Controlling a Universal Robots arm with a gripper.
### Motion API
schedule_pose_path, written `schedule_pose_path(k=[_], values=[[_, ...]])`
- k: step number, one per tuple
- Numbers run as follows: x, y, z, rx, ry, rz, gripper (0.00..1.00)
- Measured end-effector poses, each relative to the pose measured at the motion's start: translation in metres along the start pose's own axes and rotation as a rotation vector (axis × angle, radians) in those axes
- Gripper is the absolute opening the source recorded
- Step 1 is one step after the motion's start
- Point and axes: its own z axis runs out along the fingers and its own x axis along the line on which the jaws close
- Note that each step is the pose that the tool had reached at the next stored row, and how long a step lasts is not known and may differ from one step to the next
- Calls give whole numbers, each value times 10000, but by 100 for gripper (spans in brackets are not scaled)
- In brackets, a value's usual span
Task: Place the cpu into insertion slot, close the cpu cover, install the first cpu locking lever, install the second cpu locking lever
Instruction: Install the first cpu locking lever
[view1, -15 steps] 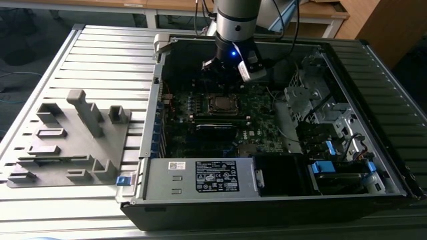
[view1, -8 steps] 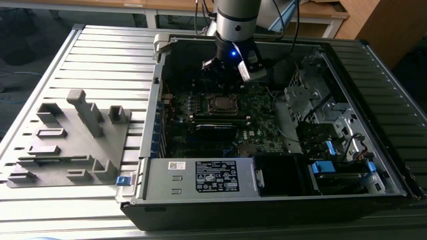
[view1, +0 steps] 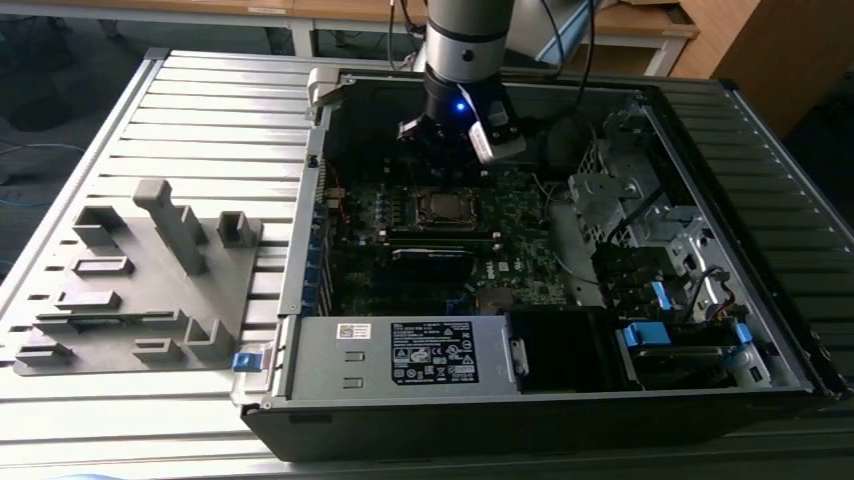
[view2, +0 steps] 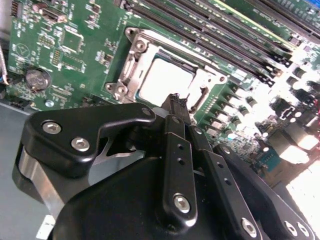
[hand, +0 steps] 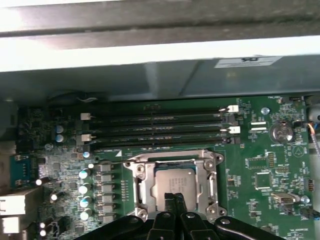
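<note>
Centrally, the insertion slot (view1: 445, 206) (hand: 134, 169) sits on the green motherboard (hand: 260, 165) inside an open computer case (view1: 534, 425) that lies on a slatted desk (view1: 200, 90). The cpu (hand: 172, 182) (view2: 162, 82) is seated in the slot with its dull metal top facing up. The cpu cover (hand: 206, 182), a thin silver frame, lies flat around the chip, which shows through its square cut-out. Whether the locking levers beside the slot are latched cannot be told.

The arm (view1: 465, 60) reaches into the case above the slot. In both wrist views the claw (view2: 176, 100) (hand: 175, 197) hangs just over the slot's edge, near the cpu. Its two black fingers (view2: 180, 150) are pressed together and carry nothing. Contact between the fingertips and the cover cannot be judged.

Long black memory slots (hand: 160, 127) run just beside the insertion slot. A round coin battery (hand: 281, 131) (view2: 36, 78) lies on the board well apart from the slot. The silver labelled power supply box (view1: 434, 355) stands well apart from the slot, at the case wall opposite the arm. A grey fixture block (view1: 140, 290) rests on the desk outside the case, far from the slot.
</note>
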Motion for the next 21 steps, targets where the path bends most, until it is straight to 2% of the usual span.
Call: schedule_pose_path(k=[6,10,17,21], values=[[117,-10,-3,0,0,0,11],[165,-16,-4,-1,0,2,11],[172,-17,-5,1,1,1,11],[171,-15,-41,0,0,1,11]])
